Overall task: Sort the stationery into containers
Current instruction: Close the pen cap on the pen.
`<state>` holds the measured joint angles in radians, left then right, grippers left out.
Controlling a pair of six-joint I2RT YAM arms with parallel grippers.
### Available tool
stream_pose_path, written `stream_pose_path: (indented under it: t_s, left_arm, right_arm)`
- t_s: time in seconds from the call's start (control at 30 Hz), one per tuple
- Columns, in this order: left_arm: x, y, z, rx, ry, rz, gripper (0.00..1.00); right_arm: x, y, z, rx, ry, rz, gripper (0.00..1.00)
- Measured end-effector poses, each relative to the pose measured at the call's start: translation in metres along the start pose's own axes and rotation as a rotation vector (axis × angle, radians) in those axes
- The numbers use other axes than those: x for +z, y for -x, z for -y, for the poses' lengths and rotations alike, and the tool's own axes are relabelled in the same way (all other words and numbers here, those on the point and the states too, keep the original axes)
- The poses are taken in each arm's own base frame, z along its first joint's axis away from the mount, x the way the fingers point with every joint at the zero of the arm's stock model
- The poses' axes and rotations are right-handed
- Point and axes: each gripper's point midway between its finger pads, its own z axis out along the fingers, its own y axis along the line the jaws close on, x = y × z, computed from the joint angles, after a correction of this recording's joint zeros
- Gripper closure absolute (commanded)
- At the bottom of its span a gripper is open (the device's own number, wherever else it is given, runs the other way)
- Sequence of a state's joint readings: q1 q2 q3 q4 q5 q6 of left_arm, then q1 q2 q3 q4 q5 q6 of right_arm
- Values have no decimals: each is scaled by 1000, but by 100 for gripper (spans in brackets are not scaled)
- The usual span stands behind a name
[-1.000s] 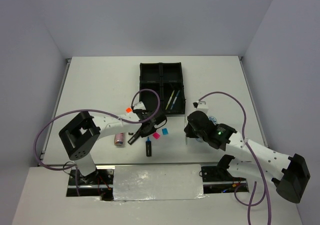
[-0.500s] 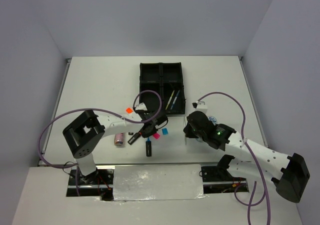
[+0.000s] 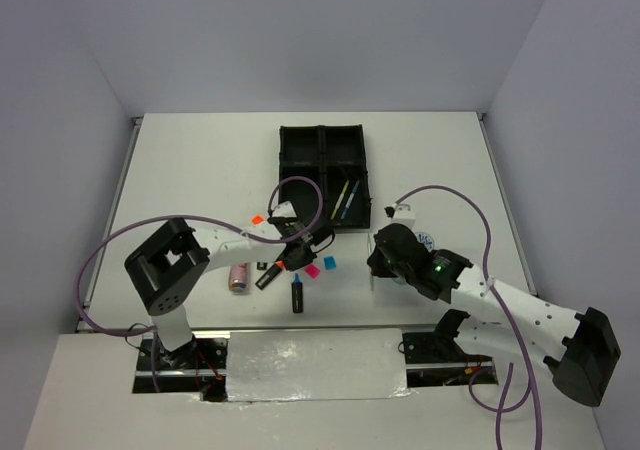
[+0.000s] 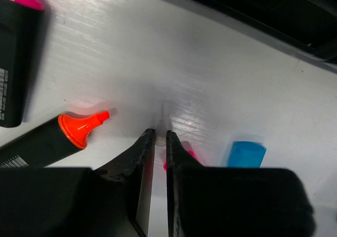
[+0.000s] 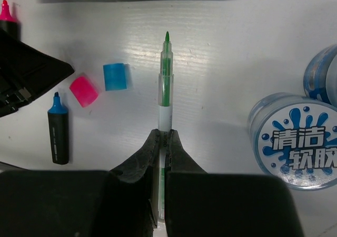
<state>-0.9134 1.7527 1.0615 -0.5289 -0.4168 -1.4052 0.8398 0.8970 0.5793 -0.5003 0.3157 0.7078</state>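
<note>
From above, the black tray is seen mid-table, towards the far edge, with thin pens in its near right compartment. A pink tube and a blue-tipped highlighter are spotted by the near edge. Left wrist now: the left gripper is pinched almost together on something small. An orange-tipped highlighter lies just left of the jaws, a pink square is half hidden just right of them, and a blue square lies beyond. Right wrist: the right gripper is clamped on a green pen, its tip pointing away, and two blue-white tubs are seen to the right.
</note>
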Motion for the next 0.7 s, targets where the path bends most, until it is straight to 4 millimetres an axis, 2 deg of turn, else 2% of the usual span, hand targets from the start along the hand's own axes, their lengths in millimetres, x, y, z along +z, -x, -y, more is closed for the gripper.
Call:
stream_pose_path:
  t_s: [0.13,0.23,0.33,0.47,0.57,0.7]
  left_arm:
    - [-3,3,-1,40,-16,13,100]
    - [-20,14,-1,76,-70,46,100]
    - [-55,35,15,99,-219,104,100]
    - [-117,65,43,86,-504,209,100]
    - [-155,77,49,70,-676,267,100]
    - [-195,85,51,65,-874,337,100]
  right_arm:
    - [0,0,-7,-11,47,7,100]
    - [-2,-1,-19,-25,136,16,100]
    - [-9,3,-39,-29,273,55,100]
    - [-18,6,-72,-17,476,110,100]
    - [-21,-2,-94,-21,569,108,100]
    - [-38,-12,-128,-39,681,120,100]
